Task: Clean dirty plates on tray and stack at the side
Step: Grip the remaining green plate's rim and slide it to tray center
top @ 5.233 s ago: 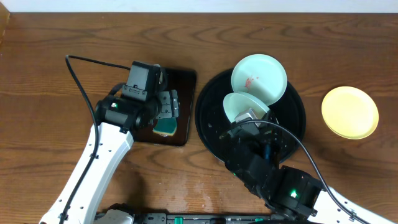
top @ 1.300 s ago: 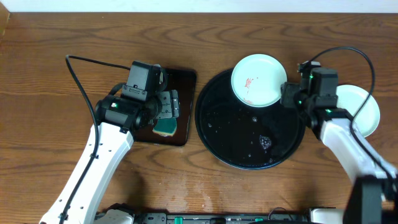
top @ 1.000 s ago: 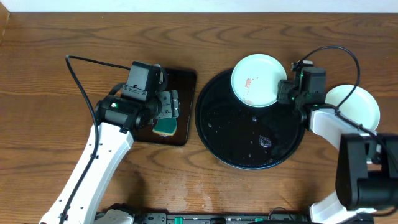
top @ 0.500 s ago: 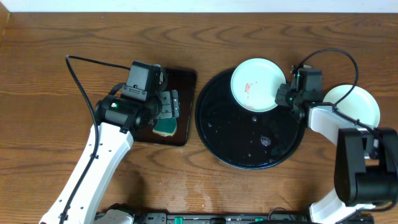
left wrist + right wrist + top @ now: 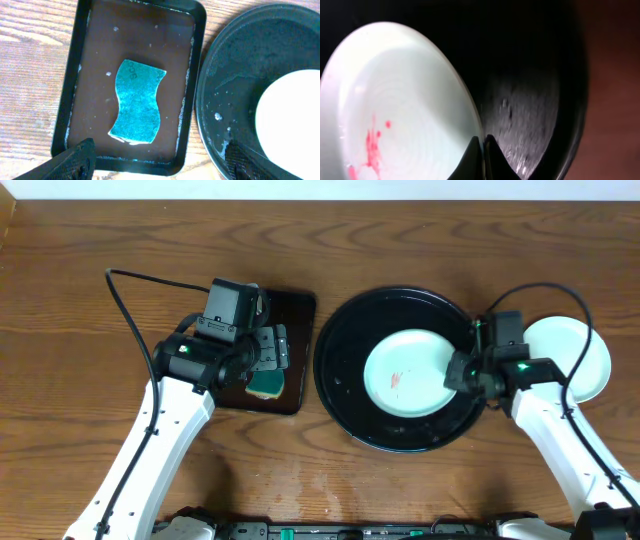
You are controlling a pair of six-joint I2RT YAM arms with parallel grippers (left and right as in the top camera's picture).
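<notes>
The right gripper (image 5: 481,149) is pinched on the right rim of the red-smeared plate (image 5: 405,373), which lies inside the round tray (image 5: 348,338) — a little right of its centre. A second plate (image 5: 585,360) sits on the table (image 5: 60,300) just right of the tray. The left gripper (image 5: 157,161) hangs spread wide over the small tray (image 5: 100,50) at left — a blue-green sponge (image 5: 137,102) lies in it.

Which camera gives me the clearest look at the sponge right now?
The left wrist view: the teal sponge lies fully exposed, flat in the small rectangular tray. Overhead, only its lower part peeks out beneath the left claw. The right wrist view does not show it.
</notes>
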